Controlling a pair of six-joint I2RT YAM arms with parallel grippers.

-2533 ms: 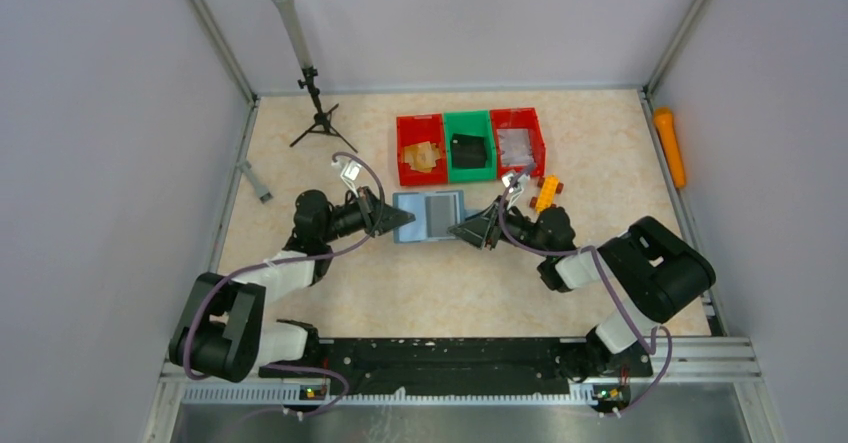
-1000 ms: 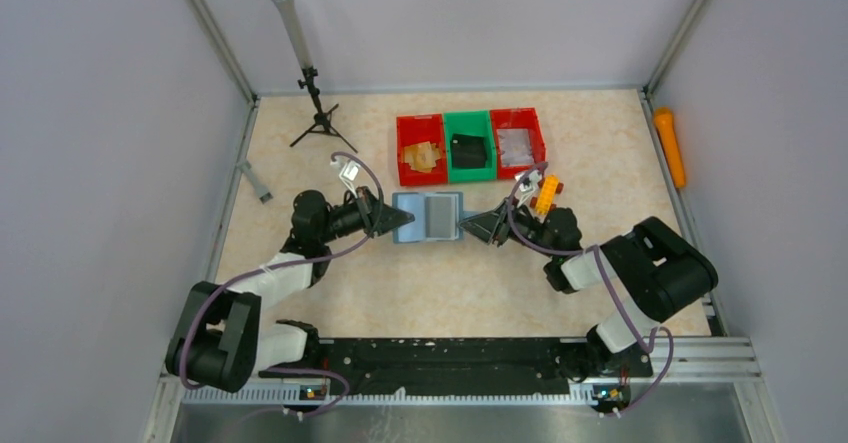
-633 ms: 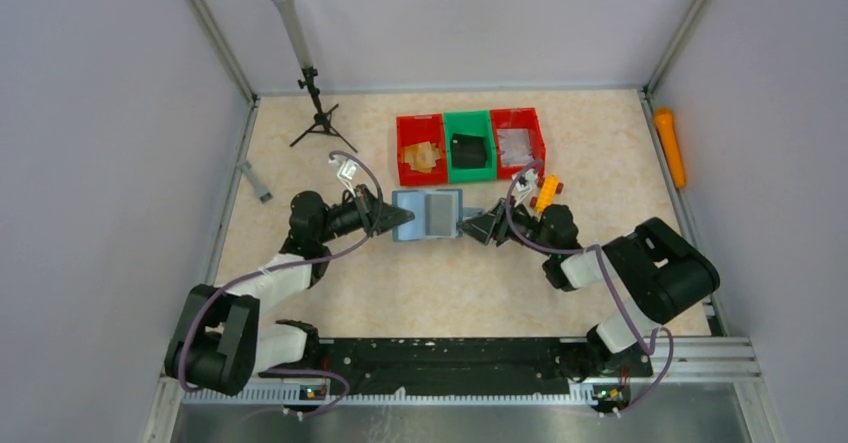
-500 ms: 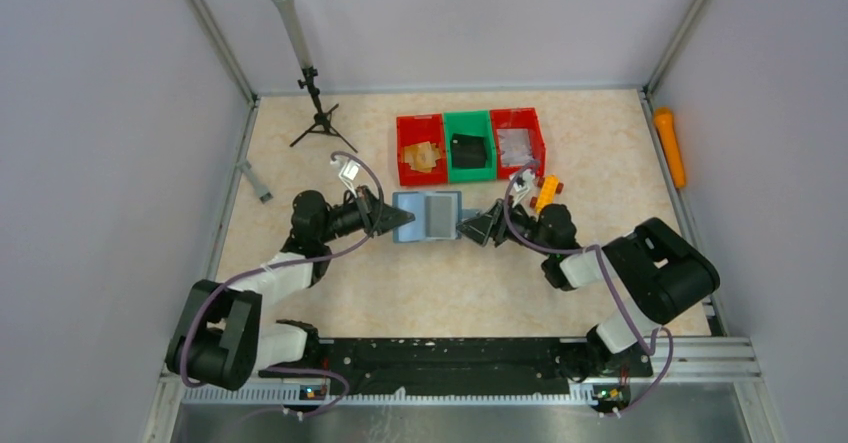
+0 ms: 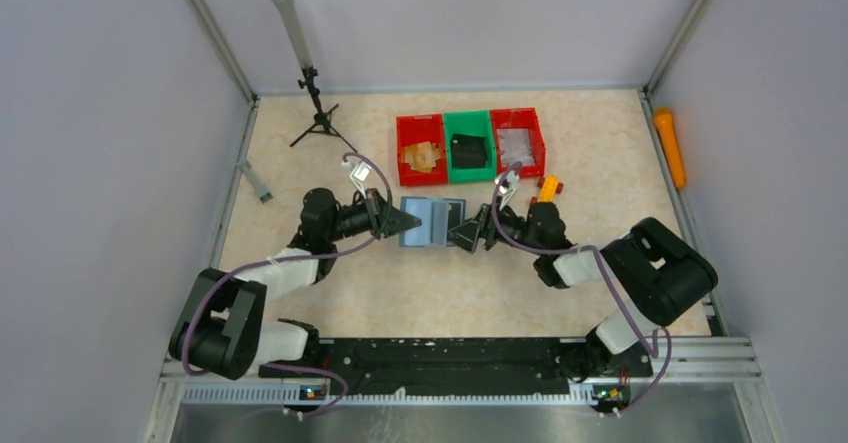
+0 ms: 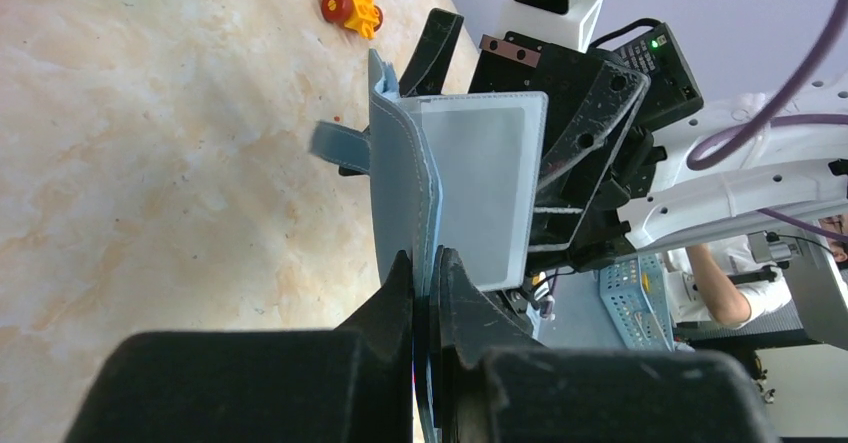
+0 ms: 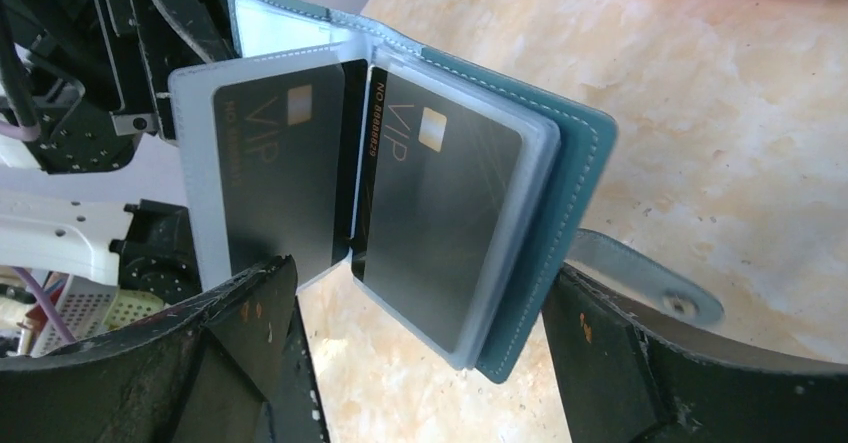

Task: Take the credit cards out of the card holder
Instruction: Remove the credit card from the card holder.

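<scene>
The slate-teal card holder (image 5: 432,221) is held up off the table, open like a book. Its clear sleeves hold two dark grey credit cards marked VIP, one on the left leaf (image 7: 275,183) and one on the right leaf (image 7: 445,213). My left gripper (image 6: 428,273) is shut on the holder's left edge (image 6: 405,183). My right gripper (image 7: 430,353) is wide open, and the holder's teal cover (image 7: 560,213) and sleeves hang between its fingers without touching them. The closure tab (image 7: 655,288) dangles beside the right finger (image 7: 640,363). From above, the two grippers (image 5: 413,225) (image 5: 466,235) face each other across the holder.
Behind the holder stand a red bin (image 5: 400,153), a green bin (image 5: 447,148) with a black object and another red bin (image 5: 541,141). A yellow brick (image 5: 545,189) lies near my right arm. An orange cylinder (image 5: 669,146) lies at the right wall, a tripod (image 5: 318,113) at the back left.
My right gripper has opened wide and its fingers flank the holder. My left gripper has shifted the holder slightly right, still gripping it.
</scene>
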